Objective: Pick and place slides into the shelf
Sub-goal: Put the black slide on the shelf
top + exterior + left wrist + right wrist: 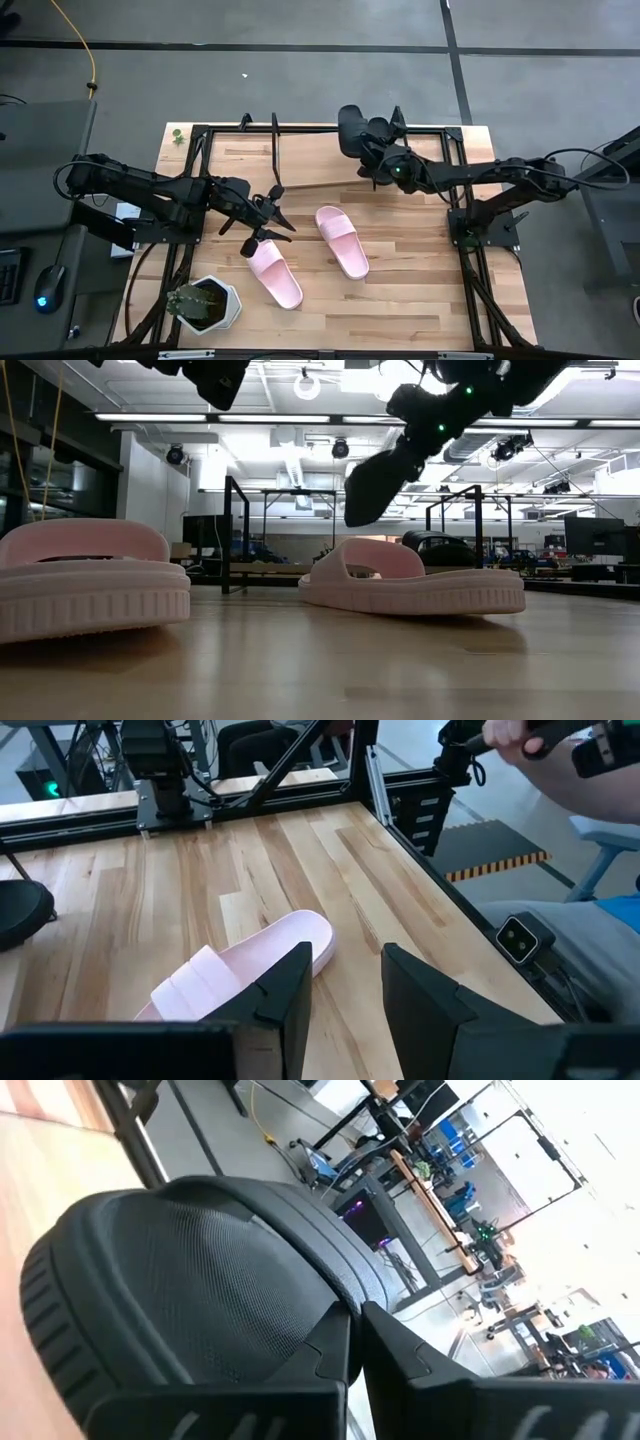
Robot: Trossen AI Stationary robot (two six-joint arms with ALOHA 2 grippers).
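Observation:
Two pale pink slides lie sole-down on the table, one (275, 272) near the front left and one (342, 240) at the middle. My left gripper (280, 213) hovers open near the far end of the front left one, above the table; in the left wrist view its fingers (345, 955) stand empty beside the middle slide (250, 970). My right gripper (374, 152) is at the far side, shut on a black slide (352, 128) held in the air (375, 480). The shelf (275, 150) stands at the far edge. A second black slide (440, 545) lies low beyond the middle pink one. My right gripper pinches the black slide between its two fingers (335, 1342) at one edge (300, 1315); the fingers hide which part that is. The slide is lifted clear and hangs slanting below the gripper, its free end (362, 505) lowest.
A potted plant (205, 305) stands at the near left corner. A large black frame (200, 135) runs around the table. A person's hand (520, 735) shows beyond the table's near side. Bare wood lies at the near right (430, 290).

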